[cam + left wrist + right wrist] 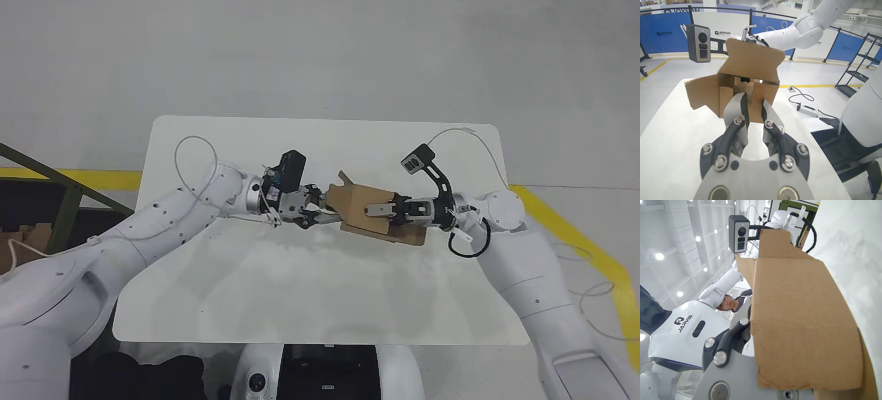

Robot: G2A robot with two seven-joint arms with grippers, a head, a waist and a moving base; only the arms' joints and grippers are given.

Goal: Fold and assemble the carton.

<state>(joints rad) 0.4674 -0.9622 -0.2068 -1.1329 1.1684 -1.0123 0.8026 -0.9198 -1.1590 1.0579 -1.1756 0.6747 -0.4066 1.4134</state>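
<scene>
A brown carton point(368, 209) is in the air over mid-table between my two grippers, part unfolded, with loose flaps at both ends. In the left wrist view its open end point(748, 89) faces me, one side flap point(700, 91) swung out and a top flap point(753, 56) raised. My left gripper point(753, 106) is part shut, its fingertips at the lower edge of that opening, either side of a small inner flap. My right gripper point(383, 210) comes from the other end and is shut on the carton's top panel; one dark fingertip point(745, 79) shows inside the box. The panel point(800, 317) hides one of its fingers and part of the other in the right wrist view.
The white table point(300, 290) has bare room in front of and behind the carton. A wrist camera on a black bracket point(420, 160) stands over the right arm, another point(290, 165) over the left. Cables and a power unit point(807, 109) lie on the floor beyond the table edge.
</scene>
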